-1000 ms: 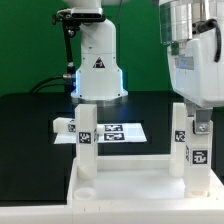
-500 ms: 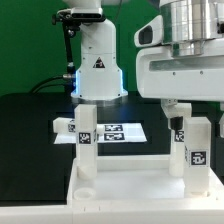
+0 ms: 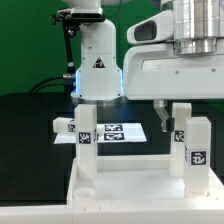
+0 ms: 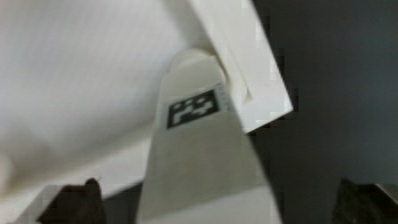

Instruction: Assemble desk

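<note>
White plastic everywhere here: the tabletop [image 3: 125, 183] is being kept upside down on the black counter [image 3: 30, 125], rim up, presumably so the legs can be stood in its corners from above. Three legs are being shown upright in it. One leg [image 3: 190, 150] is sitting directly below the end effector [image 3: 178, 118], its top end poking up between the two fingers. Another leg [image 3: 87, 145] is standing well off to one side of the end effector, at the opposite corner.

The end effector's jaws are being held wide apart, with clear gaps on both sides of that leg, so nothing is being gripped. In the wrist view the same leg [image 4: 199, 150] is seen end-on with its tag facing the camera and the dark fingertips [image 4: 75, 203] splayed either side.

Another tagged piece [image 3: 64, 125] is lying on the counter beyond the far leg, and the marker board [image 3: 120, 131] is lying flat behind the tabletop. A release or a regrasp is probably what's being done here, hard to call.
</note>
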